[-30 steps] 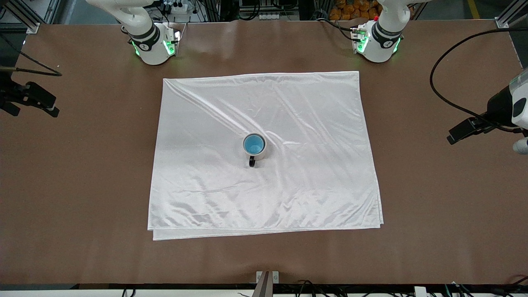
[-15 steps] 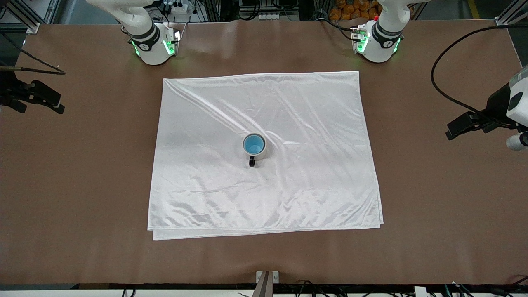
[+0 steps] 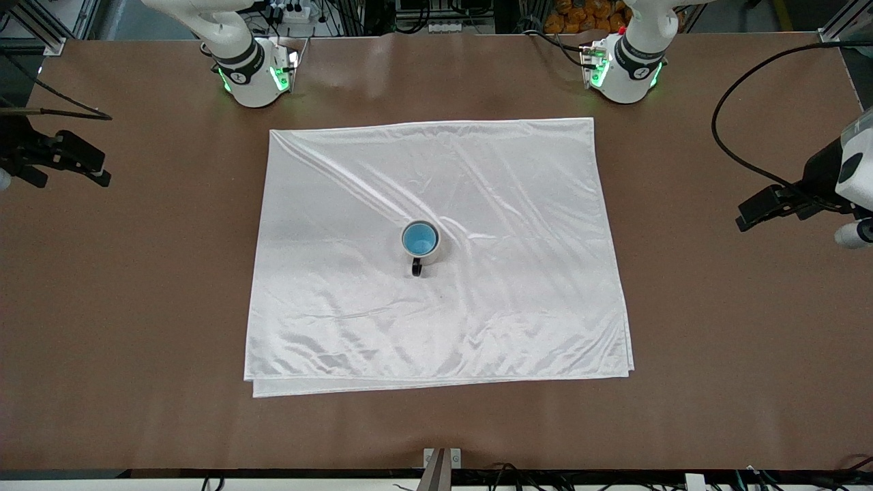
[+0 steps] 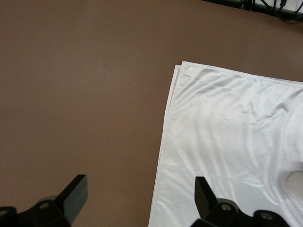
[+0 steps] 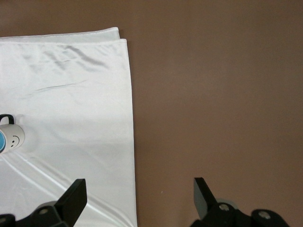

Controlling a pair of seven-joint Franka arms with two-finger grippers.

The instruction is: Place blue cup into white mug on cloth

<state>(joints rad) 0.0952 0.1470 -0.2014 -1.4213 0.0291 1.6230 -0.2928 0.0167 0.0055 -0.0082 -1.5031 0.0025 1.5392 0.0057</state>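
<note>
**Blue cup sits inside the white mug, both claws wide apart at the table ends**

The blue cup (image 3: pixel 419 238) sits inside the white mug (image 3: pixel 430 256), which stands upright near the middle of the cloth (image 3: pixel 518 307), its dark handle pointing toward the front camera. The cloth lies flat and wrinkled on the brown table (image 3: pixel 716 341).

The left claw (image 4: pixel 139 198) hangs over bare table at the left arm's end, fingers spread apart and holding nothing. The right claw (image 5: pixel 139 198) hangs over bare table at the right arm's end, fingers likewise spread and empty.
</note>
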